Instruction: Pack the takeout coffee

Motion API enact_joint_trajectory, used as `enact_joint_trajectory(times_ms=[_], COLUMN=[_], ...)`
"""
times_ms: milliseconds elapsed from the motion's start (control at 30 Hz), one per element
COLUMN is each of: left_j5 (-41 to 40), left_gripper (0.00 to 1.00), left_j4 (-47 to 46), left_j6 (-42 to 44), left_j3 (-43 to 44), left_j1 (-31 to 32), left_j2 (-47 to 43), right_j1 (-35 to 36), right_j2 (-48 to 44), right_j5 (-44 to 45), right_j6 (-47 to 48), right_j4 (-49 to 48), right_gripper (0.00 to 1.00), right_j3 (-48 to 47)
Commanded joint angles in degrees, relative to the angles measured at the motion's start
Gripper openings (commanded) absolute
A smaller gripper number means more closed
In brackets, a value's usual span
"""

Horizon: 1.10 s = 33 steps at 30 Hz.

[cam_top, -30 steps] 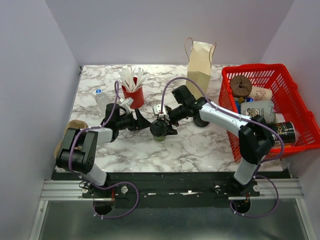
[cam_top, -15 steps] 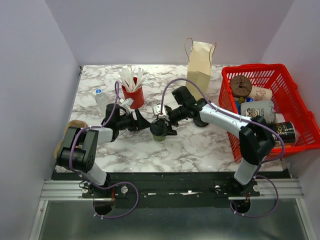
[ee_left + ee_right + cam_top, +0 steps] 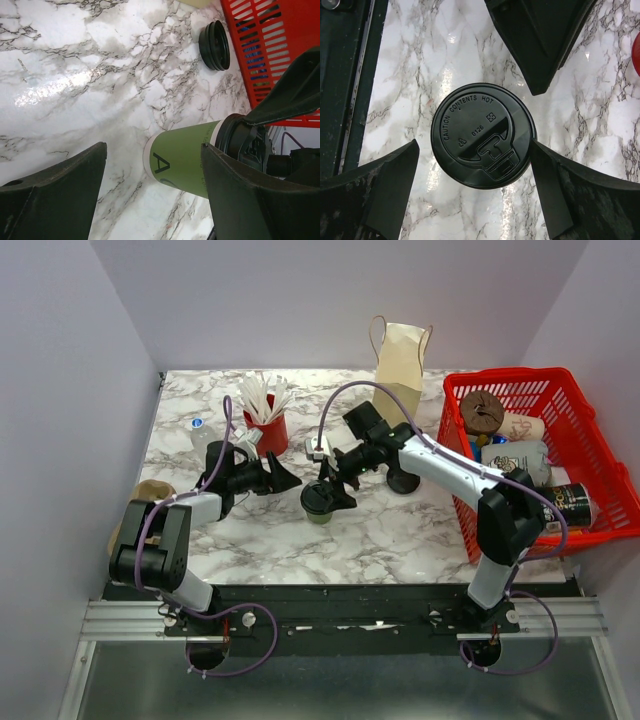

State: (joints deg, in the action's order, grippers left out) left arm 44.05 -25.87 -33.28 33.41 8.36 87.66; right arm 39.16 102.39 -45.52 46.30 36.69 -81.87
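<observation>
The left arm is lying low, extended from the surface's left edge, the left hand spread wide. The right arm is arching over mid-surface, the right hand slanting down to the left, fingers parted.

The left arm and the right arm share one build: pale grey-white links set between chunky black joint housings. Each carries a thin purple cable, and it runs loose beside the links rather than inside them. The fingers are broad, matte-black wedges, thick at the root, with faintly grainy faces.
</observation>
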Motion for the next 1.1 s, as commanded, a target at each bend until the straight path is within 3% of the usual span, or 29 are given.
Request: enact_joint_trajectory(times_ms=[0,600,833,1067], left_j5=[1.39,1.47,1.82,2.27], left_gripper=[0.84,0.84,0.84,0.85], left_j4=[1.26,3.45,2.76,1.61], left_j6=[1.46,2.52,2.34,1.72], left_j3=[1.13,0.34,-0.8,-1.59], left_j1=[-0.36,-0.45,-0.45,-0.45], left_j2=[-1.96,-3.02,-3.11,-3.19], right_j1=[-0.13,-0.05,1.62,2.06], right_j2=[1.76,4.49,3.17,6.06], right_j5=[-1.33,2.89,11.75,16.77], right_j6=[-0.6,1.51,4.14,2.04], right_j4=[2.95,-1.53,-5.83,-6.19], right_gripper=[1.0,0.98,0.95,0.93], right_j3=[-3.12,-2.6,3.1,2.51])
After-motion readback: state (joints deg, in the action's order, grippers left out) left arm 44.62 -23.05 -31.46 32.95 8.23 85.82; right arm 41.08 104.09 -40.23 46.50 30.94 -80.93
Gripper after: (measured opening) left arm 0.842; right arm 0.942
